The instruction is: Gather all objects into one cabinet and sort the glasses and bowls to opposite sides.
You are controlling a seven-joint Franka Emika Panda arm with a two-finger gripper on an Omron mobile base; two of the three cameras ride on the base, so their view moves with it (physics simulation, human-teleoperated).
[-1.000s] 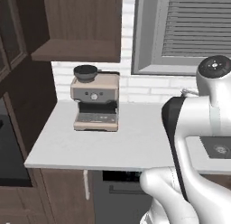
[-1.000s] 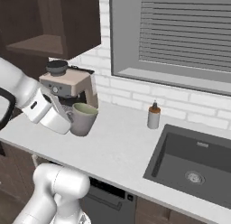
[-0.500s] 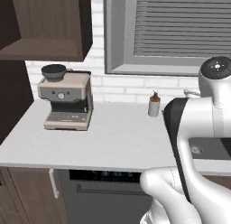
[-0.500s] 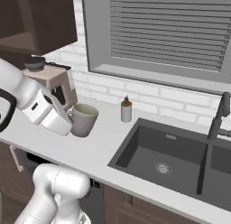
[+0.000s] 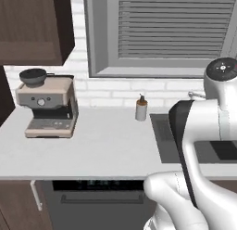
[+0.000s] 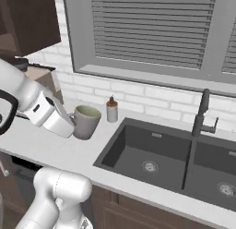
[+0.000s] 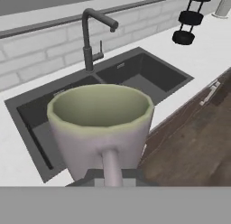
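Pincer is clamped on the handle of the cream mug. Hand view: mug sits right in front of the lens, handle pointing back at the cam, rim up, inside looks greenish-cream and empty. Finger tips hidden behind handle, so gap width can't be read, but mug is held off the bench. R base view: mug hangs upright above bench top, left of the sink, white wrist coming in from the left.

Just behind the mug in R base view: small soap bottle w/ brown top, standing on bench near the brick wall. L base view shows same bottle upright btwn coffee machine and sink edge; arm's white body fills lower right.

Sink is dark, double basin; drains visible in both. Dark tap stands at back, btwn the basins; in hand view tap arches over the far side of the sink.

Farther left: beige espresso machine w/ black top piece, at back of bench against wall. Above it a dark brown wall cabinet; its front is open, inside back and floor seen. Behind everything: white brick wall and a grey-framed window w/ blinds shut.

Hand view top right: stack of black round things on the far bench, too small to ID.
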